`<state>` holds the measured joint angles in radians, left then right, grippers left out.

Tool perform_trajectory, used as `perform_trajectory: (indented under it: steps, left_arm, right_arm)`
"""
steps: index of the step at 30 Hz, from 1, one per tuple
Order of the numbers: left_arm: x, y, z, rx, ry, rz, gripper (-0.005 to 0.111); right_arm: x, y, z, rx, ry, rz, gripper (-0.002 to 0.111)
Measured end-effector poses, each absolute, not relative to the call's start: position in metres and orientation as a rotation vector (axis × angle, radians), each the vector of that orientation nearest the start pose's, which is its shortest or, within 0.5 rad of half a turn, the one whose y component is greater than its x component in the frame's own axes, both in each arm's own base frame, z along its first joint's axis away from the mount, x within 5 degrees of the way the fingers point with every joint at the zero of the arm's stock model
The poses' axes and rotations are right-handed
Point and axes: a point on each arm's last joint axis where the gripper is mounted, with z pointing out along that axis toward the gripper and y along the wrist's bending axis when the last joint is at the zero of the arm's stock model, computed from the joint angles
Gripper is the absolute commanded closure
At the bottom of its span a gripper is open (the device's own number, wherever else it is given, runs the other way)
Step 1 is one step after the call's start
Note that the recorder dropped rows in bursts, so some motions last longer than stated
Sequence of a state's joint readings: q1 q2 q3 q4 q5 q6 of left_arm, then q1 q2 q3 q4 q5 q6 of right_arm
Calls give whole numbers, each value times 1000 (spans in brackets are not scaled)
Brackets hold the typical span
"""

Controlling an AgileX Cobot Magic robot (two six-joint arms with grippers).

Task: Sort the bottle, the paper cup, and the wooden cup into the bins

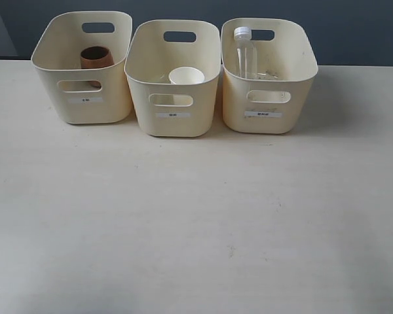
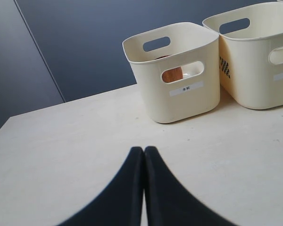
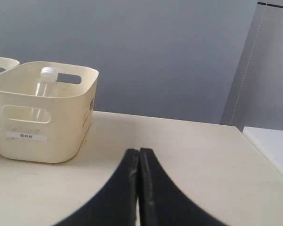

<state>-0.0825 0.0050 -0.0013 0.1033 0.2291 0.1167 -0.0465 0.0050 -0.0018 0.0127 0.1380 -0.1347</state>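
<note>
Three cream plastic bins (image 1: 173, 124) each hold one item: brown wooden cup (image 1: 96, 57) left, white paper cup (image 1: 186, 76) middle, clear bottle (image 1: 245, 55) right. Sorting looks finished; left pincer (image 2: 144, 151) and right pincer (image 3: 138, 153) are both closed, empty.
</note>
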Motion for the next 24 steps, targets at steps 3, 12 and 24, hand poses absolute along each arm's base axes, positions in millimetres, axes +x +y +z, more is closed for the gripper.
perform_trajectory:
  steps: [3,12,24]
  left_arm:
    - [56,-2,193,239,1700,120,107]
    - [56,-2,193,239,1700,120,107]
    - [56,-2,193,239,1700,120,107]
  right_arm:
    - [57,-2,201,-56,1630,-119,109]
    - [57,-2,200,-51,1632,-113,109]
    - [57,-2,200,-51,1632,-113,109]
